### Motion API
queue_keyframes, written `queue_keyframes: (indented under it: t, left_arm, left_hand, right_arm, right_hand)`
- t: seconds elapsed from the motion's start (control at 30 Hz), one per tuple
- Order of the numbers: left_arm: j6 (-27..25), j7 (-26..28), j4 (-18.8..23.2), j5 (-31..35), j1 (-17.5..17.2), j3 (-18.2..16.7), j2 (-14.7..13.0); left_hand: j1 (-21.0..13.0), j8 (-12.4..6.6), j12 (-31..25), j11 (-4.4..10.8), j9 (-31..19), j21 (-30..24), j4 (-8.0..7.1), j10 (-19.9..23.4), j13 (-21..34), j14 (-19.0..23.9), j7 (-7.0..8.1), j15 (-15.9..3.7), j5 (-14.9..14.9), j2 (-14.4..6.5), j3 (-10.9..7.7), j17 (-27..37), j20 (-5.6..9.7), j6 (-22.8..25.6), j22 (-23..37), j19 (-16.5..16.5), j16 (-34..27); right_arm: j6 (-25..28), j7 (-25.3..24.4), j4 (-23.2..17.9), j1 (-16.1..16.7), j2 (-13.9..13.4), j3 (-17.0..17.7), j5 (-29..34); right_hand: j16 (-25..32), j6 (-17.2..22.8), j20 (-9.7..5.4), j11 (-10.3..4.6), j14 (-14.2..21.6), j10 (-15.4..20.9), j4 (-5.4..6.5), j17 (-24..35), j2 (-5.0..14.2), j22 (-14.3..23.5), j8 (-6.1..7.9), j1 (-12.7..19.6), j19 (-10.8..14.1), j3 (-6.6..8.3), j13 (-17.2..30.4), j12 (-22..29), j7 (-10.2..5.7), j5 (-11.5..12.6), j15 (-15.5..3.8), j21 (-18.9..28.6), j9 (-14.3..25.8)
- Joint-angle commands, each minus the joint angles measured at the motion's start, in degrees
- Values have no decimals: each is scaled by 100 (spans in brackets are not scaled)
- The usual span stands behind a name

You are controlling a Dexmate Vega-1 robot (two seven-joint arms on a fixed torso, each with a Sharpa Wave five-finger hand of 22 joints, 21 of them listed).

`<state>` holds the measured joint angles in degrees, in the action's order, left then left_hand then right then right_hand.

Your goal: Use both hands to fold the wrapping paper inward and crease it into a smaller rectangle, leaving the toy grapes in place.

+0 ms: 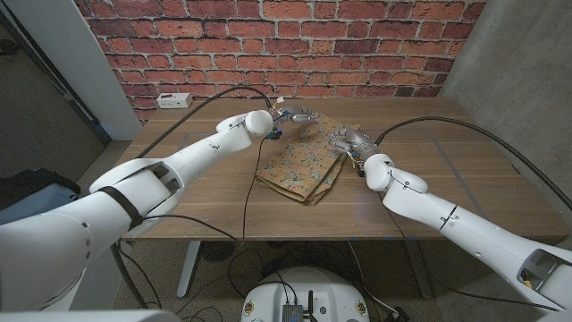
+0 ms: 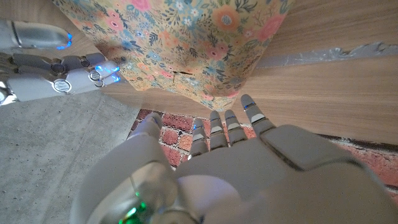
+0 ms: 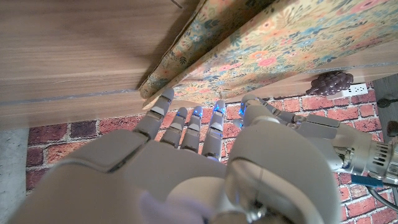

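Both hands are up at the far end of the wrapping paper [image 1: 301, 163], and as far as I can see neither one has hold of it. My left hand [image 1: 295, 114] hangs near the far left corner with its fingers spread and reaching toward the sheet — in its wrist view the fingertips [image 2: 249, 104] sit just short of the floral edge, apart from it. My right hand [image 1: 350, 139] is at the far right edge, fingers extended; its wrist view shows them just beside the paper's lifted border, and I cannot tell whether they touch it.

The paper itself lies mid-surface [image 1: 179, 197] as a floral rectangle that already looks doubled — I see stacked layers along the near edge and a raised fold on the right side. So I judge the inward folding largely made, but the layers gape and the right edge stands up off the wood, so a firm crease is what remains.

The toy grapes [image 3: 329, 83] show as a dark cluster on the surface by the far edge of the paper, near the brick wall [image 1: 357, 45], apparently undisturbed.
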<state>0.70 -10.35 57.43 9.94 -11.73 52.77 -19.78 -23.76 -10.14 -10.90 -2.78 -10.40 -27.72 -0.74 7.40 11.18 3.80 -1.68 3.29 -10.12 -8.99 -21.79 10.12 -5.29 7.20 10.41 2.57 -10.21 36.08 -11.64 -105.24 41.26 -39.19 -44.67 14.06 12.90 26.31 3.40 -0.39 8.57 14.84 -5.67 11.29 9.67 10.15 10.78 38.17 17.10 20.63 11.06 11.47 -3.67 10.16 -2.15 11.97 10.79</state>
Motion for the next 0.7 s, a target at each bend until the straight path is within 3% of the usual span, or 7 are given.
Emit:
queue_keyframes:
  t: [0.03,0.2,0.27,0.53,0.7]
  left_arm:
    - [816,-438,-1956,-611,495,48,732]
    - [1287,-660,-3244,-964,802,26,1259]
    - [1244,-662,-3506,-1092,854,29,1380]
    - [629,-670,-3651,-1575,860,136,1487]
    - [723,-745,-3613,-1658,863,238,1401]
  left_hand:
    - [74,-27,-67,-94,3,-8,-85,61,-3,120,-100,77,-13,-91,-51,13,-49,17,-5,145,-83]
    - [137,-36,-95,-161,3,-56,-159,124,-9,279,-150,116,-35,-154,-117,10,-125,16,-7,361,-125]
    - [160,-46,-115,-180,4,-74,-182,178,-11,332,-177,118,-40,-154,-139,8,-146,37,-8,447,-134]
    - [205,-50,-121,-251,4,-98,-214,212,-15,403,-231,143,-42,-118,-178,1,-223,52,-14,609,-127]
    - [235,-33,-107,-309,5,-103,-226,189,-16,408,-290,219,-41,-92,-204,-3,-293,-4,-18,704,-105]
  right_arm:
    - [157,365,53,-188,29,-142,36]
    - [219,533,70,-265,35,-174,-25]
    - [233,567,77,-284,27,-182,-40]
    - [279,705,157,-379,34,-216,-125]
    - [352,816,235,-473,52,-252,-182]
  right_hand:
    - [-18,107,-63,30,30,78,-83,-6,-5,1,54,108,71,27,10,34,44,21,-189,15,13]
    - [-19,138,-91,39,64,111,-130,-20,-6,1,58,159,126,49,9,41,49,22,-206,29,12]
    - [-9,145,-93,51,102,127,-144,-23,-6,1,58,174,149,55,9,44,60,22,-192,35,12]
    - [11,159,-82,56,197,139,-194,-35,-25,0,53,223,199,67,8,40,77,19,-106,43,11]
    - [39,152,-70,86,298,158,-219,-35,-34,0,44,251,268,71,8,40,89,18,-70,59,11]
